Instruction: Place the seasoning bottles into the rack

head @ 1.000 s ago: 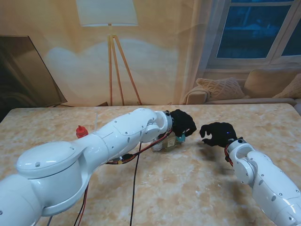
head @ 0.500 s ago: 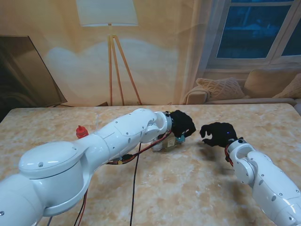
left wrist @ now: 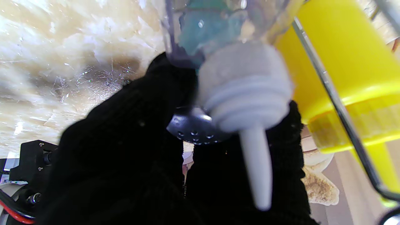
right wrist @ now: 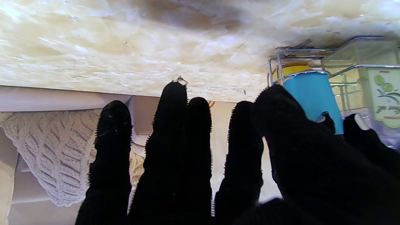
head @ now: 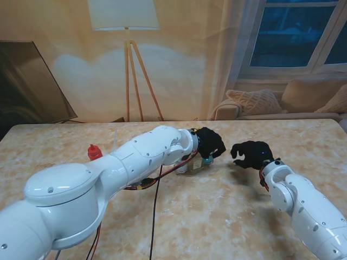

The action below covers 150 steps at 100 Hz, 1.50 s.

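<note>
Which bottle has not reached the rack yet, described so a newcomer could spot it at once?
Start at the marble table and follow the left arm back from the left hand at the wire rack. Beside the arm's elbow, on its far side, stands the red-capped bottle, alone and untouched, away from the rack's bottles.

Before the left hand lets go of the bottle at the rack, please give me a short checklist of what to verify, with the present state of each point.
1. Left hand holds the teal bottle with the holed metal top: ok, the fingers are closed around it.
2. That bottle is beside the yellow bottle at the wire rack: ok.
3. The bottle's base rests on the rack floor: cannot tell, the base is hidden.
4. Right hand is apart from the rack and holds nothing: ok.
5. All bottles are in the rack: not ok, the red-capped bottle stands on the table to the left.
</note>
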Each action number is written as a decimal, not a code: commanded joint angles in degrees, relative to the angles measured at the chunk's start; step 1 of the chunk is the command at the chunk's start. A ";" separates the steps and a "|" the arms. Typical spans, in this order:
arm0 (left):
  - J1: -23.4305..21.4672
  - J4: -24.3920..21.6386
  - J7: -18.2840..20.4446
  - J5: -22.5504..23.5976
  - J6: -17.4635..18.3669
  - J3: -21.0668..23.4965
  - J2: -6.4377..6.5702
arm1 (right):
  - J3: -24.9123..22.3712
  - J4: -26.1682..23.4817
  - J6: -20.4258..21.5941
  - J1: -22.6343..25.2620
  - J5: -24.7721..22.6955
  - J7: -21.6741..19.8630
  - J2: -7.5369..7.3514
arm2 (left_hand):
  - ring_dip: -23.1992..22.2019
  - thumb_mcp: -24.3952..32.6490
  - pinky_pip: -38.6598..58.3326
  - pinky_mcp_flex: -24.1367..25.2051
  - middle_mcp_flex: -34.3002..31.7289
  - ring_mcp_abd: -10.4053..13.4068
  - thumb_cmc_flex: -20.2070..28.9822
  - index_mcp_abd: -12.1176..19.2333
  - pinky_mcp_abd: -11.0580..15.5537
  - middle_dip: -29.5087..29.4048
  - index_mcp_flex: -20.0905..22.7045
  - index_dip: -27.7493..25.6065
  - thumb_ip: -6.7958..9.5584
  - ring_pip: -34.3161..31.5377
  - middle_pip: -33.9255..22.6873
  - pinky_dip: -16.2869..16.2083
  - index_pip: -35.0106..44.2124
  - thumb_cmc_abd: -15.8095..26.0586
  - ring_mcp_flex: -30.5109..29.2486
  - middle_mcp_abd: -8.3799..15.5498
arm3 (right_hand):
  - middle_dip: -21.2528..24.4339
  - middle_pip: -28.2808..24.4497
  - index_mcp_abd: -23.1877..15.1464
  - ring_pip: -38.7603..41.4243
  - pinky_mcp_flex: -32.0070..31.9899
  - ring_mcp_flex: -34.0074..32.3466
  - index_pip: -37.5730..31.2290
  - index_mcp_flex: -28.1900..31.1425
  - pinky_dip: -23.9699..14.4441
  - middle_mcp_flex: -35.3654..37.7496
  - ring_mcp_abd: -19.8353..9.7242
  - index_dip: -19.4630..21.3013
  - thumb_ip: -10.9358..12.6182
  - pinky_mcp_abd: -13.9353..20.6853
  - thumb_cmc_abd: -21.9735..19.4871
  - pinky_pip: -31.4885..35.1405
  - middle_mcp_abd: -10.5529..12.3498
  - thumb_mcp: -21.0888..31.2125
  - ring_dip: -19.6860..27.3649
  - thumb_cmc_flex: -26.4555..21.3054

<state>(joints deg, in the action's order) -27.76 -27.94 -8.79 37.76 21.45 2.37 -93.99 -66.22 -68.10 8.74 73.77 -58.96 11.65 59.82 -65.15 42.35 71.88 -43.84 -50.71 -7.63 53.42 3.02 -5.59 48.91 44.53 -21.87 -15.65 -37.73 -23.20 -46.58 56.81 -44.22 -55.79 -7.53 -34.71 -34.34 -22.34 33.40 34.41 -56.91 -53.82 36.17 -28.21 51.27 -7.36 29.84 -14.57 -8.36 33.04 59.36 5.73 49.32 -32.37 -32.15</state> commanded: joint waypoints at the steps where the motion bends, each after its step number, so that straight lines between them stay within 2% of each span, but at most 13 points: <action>1: -0.16 0.35 0.71 0.22 0.19 -0.37 -0.50 | 0.13 0.00 0.07 0.48 -0.17 -0.73 0.16 | 0.42 4.46 -1.87 2.56 -0.63 1.64 2.15 -2.08 7.96 2.62 -1.44 -0.32 0.40 -1.45 -7.10 0.46 0.65 2.61 -0.35 1.31 | -1.39 -0.38 -0.02 1.07 -0.10 -0.28 -0.90 0.68 0.82 0.76 -0.84 -0.24 0.00 -0.08 2.01 1.29 0.04 1.28 -1.48 -1.42; 14: -0.18 0.14 0.70 0.34 0.40 -0.35 -0.30 | 0.10 0.01 0.04 0.50 -0.19 -0.68 0.16 | 4.28 4.19 -5.42 5.16 6.05 0.46 -0.39 -4.02 5.95 -5.09 -2.69 -1.99 0.06 1.23 -12.28 2.51 -5.23 2.77 3.52 -0.01 | -1.39 -0.36 -0.01 1.05 -0.17 -0.23 -0.89 0.68 0.84 0.82 -0.83 -0.26 0.00 -0.14 2.03 1.25 0.14 1.26 -1.47 -1.41; 23: -0.17 -0.09 0.96 0.23 0.35 -0.24 -0.14 | 0.11 0.03 0.06 0.48 -0.21 -0.64 0.16 | 10.48 5.23 -6.57 6.68 9.09 0.06 -2.93 -5.24 4.76 -10.35 -3.00 -3.16 -0.14 1.38 -13.40 3.42 -8.71 3.24 5.70 -0.71 | -1.38 -0.32 -0.09 1.08 -0.19 -0.30 -0.89 0.72 0.82 0.78 -0.80 -0.26 -0.02 -0.22 2.09 1.26 0.11 1.26 -1.48 -1.38; 31: -0.19 -0.01 0.92 0.18 0.50 -0.22 -0.15 | 0.13 0.07 0.09 0.45 -0.22 -0.63 0.15 | 11.67 5.93 -7.12 7.32 9.88 -0.17 -4.03 -5.67 4.38 -12.81 -3.15 -3.52 -0.06 1.62 -13.49 3.93 -10.00 3.46 6.49 -0.85 | -1.39 -0.32 -0.06 1.06 -0.14 -0.29 -0.88 0.69 0.80 0.81 -0.88 -0.26 -0.02 -0.26 2.09 1.32 0.15 1.29 -1.47 -1.37; 43: -0.22 -0.10 0.44 0.56 0.67 -0.34 0.00 | 0.17 0.10 0.09 0.42 -0.26 -0.61 0.14 | 12.32 6.67 -7.63 8.29 10.95 -0.46 -5.71 -6.35 3.95 -14.08 -3.62 -3.82 0.10 2.05 -13.08 4.35 -11.84 4.07 7.61 -1.08 | -1.39 -0.31 -0.07 1.04 -0.31 -0.29 -0.88 0.70 0.79 0.83 -0.94 -0.25 -0.02 -0.31 2.13 1.29 0.15 1.37 -1.46 -1.41; 57: -0.19 -0.34 0.31 0.92 0.48 -0.47 0.22 | 0.19 0.14 0.13 0.40 -0.27 -0.60 0.14 | 13.31 8.79 -8.35 9.62 12.44 -0.77 -8.62 -7.63 3.14 -15.88 -4.10 -4.45 1.35 2.69 -11.37 4.95 -15.68 5.34 9.14 -1.67 | -1.40 -0.29 -0.18 1.03 -0.36 -0.30 -0.84 0.67 0.77 0.86 -0.89 -0.28 -0.06 -0.33 2.12 1.30 0.16 1.35 -1.46 -1.31; 66: -0.20 -0.71 0.33 1.08 0.29 -0.43 0.46 | 0.18 0.16 0.16 0.39 -0.26 -0.58 0.14 | 13.70 10.16 -8.52 10.64 13.87 -1.07 -10.60 -8.43 2.67 -17.10 -4.48 -5.07 3.43 2.88 -9.82 5.12 -18.38 6.54 10.43 -2.12 | -1.38 -0.25 -0.11 1.03 -0.37 -0.32 -0.85 0.65 0.77 0.79 -0.87 -0.26 -0.07 -0.36 2.14 1.29 0.14 1.32 -1.47 -1.29; 80: -0.17 -2.06 0.30 1.78 -0.04 -0.34 1.27 | 0.17 0.14 0.16 0.40 -0.22 -0.58 0.15 | 14.04 10.90 -8.52 11.97 15.20 -1.64 -12.24 -8.90 1.64 -18.37 -4.61 -5.49 5.48 3.19 -8.05 5.05 -20.04 7.48 11.71 -2.69 | -1.38 -0.26 -0.16 1.00 -0.36 -0.31 -0.87 0.71 0.76 0.82 -0.94 -0.25 -0.07 -0.36 2.14 1.32 0.22 1.33 -1.47 -1.24; 89: -0.18 -3.61 0.26 2.40 -0.21 -0.09 2.14 | 0.19 0.16 0.19 0.39 -0.23 -0.57 0.15 | 14.15 10.82 -8.60 12.44 15.10 -1.67 -12.47 -8.75 1.32 -18.77 -4.38 -5.68 5.66 3.28 -7.63 5.05 -20.17 7.36 12.06 -2.54 | -1.38 -0.25 -0.20 0.98 -0.39 -0.28 -0.85 0.70 0.76 0.82 -0.85 -0.25 -0.07 -0.38 2.20 1.32 0.16 1.35 -1.47 -1.26; 101: -0.21 -5.28 0.38 2.95 -0.53 0.26 3.05 | 0.22 0.15 0.18 0.39 -0.21 -0.60 0.15 | 14.31 9.89 -8.75 12.97 15.04 -1.85 -12.12 -8.26 0.84 -19.13 -3.81 -6.58 4.14 3.30 -7.46 5.12 -19.49 6.65 12.42 -2.61 | -1.37 -0.25 -0.14 0.99 -0.40 -0.30 -0.83 0.66 0.76 0.82 -0.88 -0.26 -0.07 -0.40 2.20 1.33 0.13 1.38 -1.47 -1.29; 115: -0.19 -5.80 0.42 3.17 -0.59 0.35 3.40 | 0.20 0.13 0.21 0.42 -0.24 -0.57 0.14 | 14.48 9.87 -9.30 14.34 15.44 -2.40 -12.84 -8.15 -0.16 -19.36 -3.69 -6.83 3.97 3.72 -7.12 5.23 -19.35 6.72 13.62 -2.71 | -1.37 -0.24 -0.19 1.00 -0.40 -0.34 -0.86 0.71 0.76 0.84 -0.84 -0.24 -0.08 -0.33 2.23 1.33 0.23 1.40 -1.47 -1.34; 134: -0.04 -4.50 -0.17 3.55 -0.06 -0.34 2.85 | 0.21 0.14 0.23 0.43 -0.26 -0.53 0.14 | 14.08 11.23 -9.43 15.96 16.20 -2.61 -15.38 -8.26 -0.69 -19.62 -4.02 -6.77 6.02 3.37 -6.41 4.79 -20.21 7.44 14.78 -2.87 | -1.34 -0.19 -0.17 0.96 -0.37 -0.32 -0.82 0.62 0.77 0.74 -0.92 -0.25 -0.09 -0.35 2.38 1.33 0.18 1.51 -1.46 -1.28; 150: 0.05 -3.92 -0.31 3.63 0.22 -0.63 2.57 | 0.25 0.18 0.21 0.38 -0.23 -0.54 0.15 | 13.68 11.00 -9.54 16.26 16.60 -2.58 -15.96 -7.88 -0.71 -19.56 -5.17 -6.31 6.31 3.00 -6.23 4.75 -21.56 7.53 15.25 -3.14 | -1.36 -0.23 -0.12 0.94 -0.45 -0.27 -0.83 0.59 0.79 0.78 -0.92 -0.25 -0.12 -0.30 2.38 1.28 0.15 1.58 -1.46 -1.29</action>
<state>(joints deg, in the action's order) -27.98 -31.90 -9.75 41.13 21.40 1.83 -91.07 -66.18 -67.98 8.80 73.76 -59.01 11.84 59.80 -51.72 51.35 62.65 -28.65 -36.31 -9.18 38.57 -3.72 -6.34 29.45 40.90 -27.70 -10.96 -34.37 -30.06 -42.46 36.10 -38.00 -42.55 -9.51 -34.71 -34.34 -22.33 33.40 34.41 -56.92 -53.82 36.17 -28.20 51.27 -7.48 29.84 -14.57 -8.36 33.88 59.36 5.73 49.46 -32.41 -32.15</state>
